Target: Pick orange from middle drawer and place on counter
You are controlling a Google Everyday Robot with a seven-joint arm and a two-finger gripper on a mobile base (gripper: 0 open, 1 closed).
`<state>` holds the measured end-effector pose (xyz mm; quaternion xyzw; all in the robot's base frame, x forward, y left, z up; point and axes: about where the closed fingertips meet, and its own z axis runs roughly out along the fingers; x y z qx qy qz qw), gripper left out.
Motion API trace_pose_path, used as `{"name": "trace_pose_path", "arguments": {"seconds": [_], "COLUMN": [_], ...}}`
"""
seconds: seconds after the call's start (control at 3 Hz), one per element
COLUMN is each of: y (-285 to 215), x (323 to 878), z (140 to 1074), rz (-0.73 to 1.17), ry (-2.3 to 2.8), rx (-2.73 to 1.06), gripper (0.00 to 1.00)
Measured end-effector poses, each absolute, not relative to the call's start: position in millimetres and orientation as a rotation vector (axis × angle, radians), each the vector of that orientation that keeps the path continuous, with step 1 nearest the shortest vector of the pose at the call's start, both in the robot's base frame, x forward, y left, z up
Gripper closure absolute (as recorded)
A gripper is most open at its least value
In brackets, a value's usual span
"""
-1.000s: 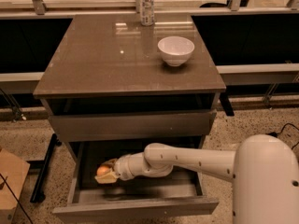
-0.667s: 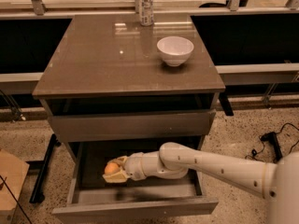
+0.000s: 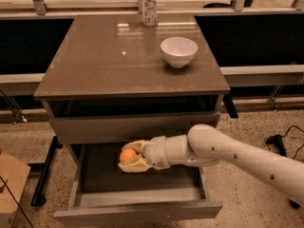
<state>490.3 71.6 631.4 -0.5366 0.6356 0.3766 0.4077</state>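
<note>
The orange (image 3: pixel 127 155) is a small round fruit held between the two cream fingers of my gripper (image 3: pixel 131 156). The gripper is shut on it and holds it above the dark floor of the open middle drawer (image 3: pixel 142 207), near the drawer's back left. My white arm reaches in from the right. The counter (image 3: pixel 95 65) is the glossy brown top of the cabinet above the drawer.
A white bowl (image 3: pixel 178 51) stands on the counter at the back right. A clear bottle (image 3: pixel 149 3) stands at the counter's back edge. A closed drawer front (image 3: pixel 133 126) sits just above the open drawer. A cardboard box (image 3: pixel 9 186) is on the floor at left.
The gripper with the orange has risen and moved right and back inside the drawer, from near the left floor to up by the closed drawer front. The arm has swung with it.
</note>
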Motion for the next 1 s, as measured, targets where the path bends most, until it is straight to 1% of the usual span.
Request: {"name": "trace_pose_path", "arguments": {"seconds": [0.33, 0.67, 1.0], "y": [61.7, 62.9, 80.9], "x": [503.2, 531.6, 566.8], "z": [716.5, 812.6, 906.2], "rz": [0.782, 0.571, 0.408], "ry": [1.515, 1.443, 1.356], "rx": [-1.491, -1.618, -1.676], "gripper": [1.00, 1.00, 1.00]}}
